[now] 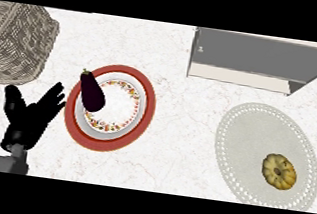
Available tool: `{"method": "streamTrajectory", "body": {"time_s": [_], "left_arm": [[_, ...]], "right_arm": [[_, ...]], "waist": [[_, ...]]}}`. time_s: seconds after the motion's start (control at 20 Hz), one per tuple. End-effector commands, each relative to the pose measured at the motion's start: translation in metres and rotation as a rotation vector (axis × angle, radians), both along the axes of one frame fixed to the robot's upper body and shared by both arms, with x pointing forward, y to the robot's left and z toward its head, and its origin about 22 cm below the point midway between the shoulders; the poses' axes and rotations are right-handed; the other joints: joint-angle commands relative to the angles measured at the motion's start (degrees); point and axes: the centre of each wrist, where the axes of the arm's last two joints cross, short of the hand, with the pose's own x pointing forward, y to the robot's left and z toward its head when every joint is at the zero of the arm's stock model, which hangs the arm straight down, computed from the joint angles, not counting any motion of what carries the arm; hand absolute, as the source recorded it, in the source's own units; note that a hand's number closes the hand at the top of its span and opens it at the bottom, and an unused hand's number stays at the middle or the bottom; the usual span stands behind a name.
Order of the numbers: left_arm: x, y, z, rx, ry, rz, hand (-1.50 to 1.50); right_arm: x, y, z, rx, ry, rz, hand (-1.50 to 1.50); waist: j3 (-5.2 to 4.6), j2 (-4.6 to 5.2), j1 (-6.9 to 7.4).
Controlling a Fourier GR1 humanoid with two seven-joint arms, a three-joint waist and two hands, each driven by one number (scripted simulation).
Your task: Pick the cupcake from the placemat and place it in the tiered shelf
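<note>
Far left: wicker basket (10, 39) on the counter, partly cut off by the view's edge.

Just below it, the left hand (27, 119) shows near the lower left. Its forearm comes up from the bottom edge, the fingers are straight and spread, pointing up and away. It holds nothing and looks at rest.

Beside the hand: red plate (150, 98) with a smaller patterned plate (120, 106) on it. An eggplant (93, 93) lies across the patterned plate's left side. None of this belongs to the task.

Upper right of centre: tiered shelf (261, 59), grey, open toward me. Nothing visible on the tier I can see.

Right side: pale lace-edged placemat (262, 133). The cupcake (279, 171) sits on its lower right part, seen from above, well apart from the shelf.

Right hand: not in sight anywhere.

Progress, as I judge it: nothing done yet. The cupcake is untouched on the placemat, so the reach, the grasp, the lift and the placing on the shelf are all left. The cupcake lies on the right arm's side, so that arm seems the likelier one to take it.
</note>
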Motion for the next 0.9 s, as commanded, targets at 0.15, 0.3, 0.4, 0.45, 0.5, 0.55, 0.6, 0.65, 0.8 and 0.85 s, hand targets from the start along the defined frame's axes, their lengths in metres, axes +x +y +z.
{"method": "streamTrajectory", "body": {"time_s": [0.15, 0.3, 0.4, 0.45, 0.5, 0.55, 0.6, 0.65, 0.8, 0.85], "left_arm": [[0.0, -0.004, -0.007, -0.013, 0.03, 0.017, 0.0], [-0.011, -0.013, 0.0, -0.011, 0.029, -0.006, 0.0], [-0.008, -0.018, -0.005, -0.008, 0.026, 0.002, 0.0], [0.006, -0.007, -0.009, 0.003, 0.024, -0.003, 0.0], [-0.011, 0.001, -0.001, 0.01, 0.024, 0.017, 0.0], [-0.007, -0.004, -0.014, -0.011, 0.033, -0.016, 0.0], [0.0, -0.008, -0.007, -0.009, 0.036, -0.001, 0.0], [-0.009, 0.011, 0.002, -0.015, 0.023, -0.021, 0.0], [0.006, 0.009, 0.021, -0.015, 0.027, -0.006, 0.0], [0.007, 0.008, 0.004, -0.01, 0.02, -0.001, 0.0]], "right_arm": [[0.038, -0.016, -0.026, -0.063, 0.018, 0.01, 1.5], [0.046, -0.034, -0.021, -0.079, 0.012, 0.0, 1.5], [0.061, -0.02, -0.044, -0.079, 0.02, -0.006, 1.5], [0.057, 0.005, -0.026, -0.076, 0.027, 0.005, 1.5], [0.056, -0.036, -0.049, -0.071, 0.022, 0.006, 1.5], [0.069, -0.011, -0.049, -0.085, -0.007, -0.009, 1.5], [0.068, -0.021, -0.05, -0.093, 0.012, 0.0, 1.5], [0.07, -0.034, -0.049, -0.074, -0.011, -0.008, 1.5], [0.08, -0.009, -0.072, -0.085, -0.021, 0.008, 1.5], [0.082, -0.03, -0.066, -0.1, -0.025, 0.001, 1.5]], "waist": [[-0.1, 0.25, 0.26], [-0.08, 0.15, 0.45], [-0.09, 0.27, 0.6], [-0.13, 0.21, 0.15], [-0.07, 0.05, 0.0], [-0.12, 0.4, 0.65], [-0.1, 0.24, 0.26], [-0.09, 0.29, 0.67], [-0.08, 0.29, 0.66], [-0.1, 0.41, 0.48]]}}
